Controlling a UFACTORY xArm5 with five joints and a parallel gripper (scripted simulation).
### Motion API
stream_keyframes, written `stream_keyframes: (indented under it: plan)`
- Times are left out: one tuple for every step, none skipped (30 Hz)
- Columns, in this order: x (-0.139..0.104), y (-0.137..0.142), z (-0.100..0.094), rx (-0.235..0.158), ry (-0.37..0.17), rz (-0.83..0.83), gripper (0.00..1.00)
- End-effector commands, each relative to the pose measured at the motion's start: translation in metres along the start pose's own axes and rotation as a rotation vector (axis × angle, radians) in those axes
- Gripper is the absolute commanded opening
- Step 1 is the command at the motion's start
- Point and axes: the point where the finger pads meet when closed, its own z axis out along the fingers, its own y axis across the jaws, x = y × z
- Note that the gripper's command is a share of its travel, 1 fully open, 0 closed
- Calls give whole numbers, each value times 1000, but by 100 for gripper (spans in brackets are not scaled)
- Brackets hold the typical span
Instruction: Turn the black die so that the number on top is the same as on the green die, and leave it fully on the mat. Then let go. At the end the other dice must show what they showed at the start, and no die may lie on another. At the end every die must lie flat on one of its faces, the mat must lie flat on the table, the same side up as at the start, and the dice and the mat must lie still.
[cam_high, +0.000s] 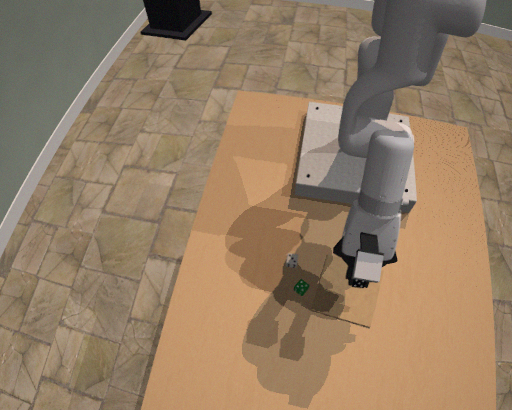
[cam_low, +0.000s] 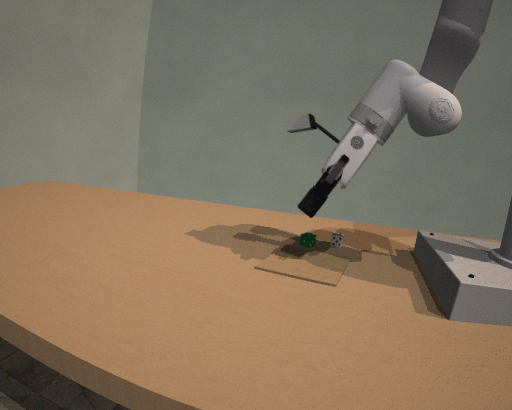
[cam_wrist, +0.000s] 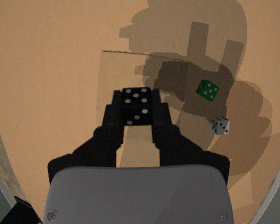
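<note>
My gripper (cam_wrist: 137, 101) is shut on the black die (cam_wrist: 136, 106) and holds it tilted, high above the table. In the exterior view the gripper (cam_low: 312, 202) hangs well above the mat (cam_low: 303, 265), and in the top view the black die (cam_high: 358, 283) peeks out under the wrist camera. The green die (cam_high: 301, 287) lies flat on the table just off the tan mat (cam_high: 332, 295); it also shows in the exterior view (cam_low: 308, 240) and in the wrist view (cam_wrist: 208, 90). The mat lies flat on the table, seen in the wrist view (cam_wrist: 134, 78).
A white die (cam_high: 292, 260) lies on the table just off the mat, beside the green die; it also shows in the exterior view (cam_low: 337, 239) and the wrist view (cam_wrist: 220, 125). The arm's grey base block (cam_high: 345, 155) stands at the table's back.
</note>
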Motion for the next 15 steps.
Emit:
stream_keyframes:
  plan:
    - [1,0,3,0,177,0,21]
    - [1,0,3,0,183,1,21]
    - [0,0,4,-1,215,1,21]
    - [0,1,3,-1,244,1,21]
    - [0,1,3,-1,244,1,21]
    - [0,1,3,-1,244,1,21]
    - [-1,1,2,-1,272,1,21]
    - [0,1,3,-1,297,1,21]
    - [0,1,3,-1,320,2,21]
    - [0,1,3,-1,341,2,21]
    - [-1,1,3,-1,359,2,21]
    - [-1,1,3,-1,374,2,21]
    - [-1,1,3,-2,386,2,21]
    - [-1,1,3,-2,396,2,21]
    - [-2,1,2,-2,404,2,21]
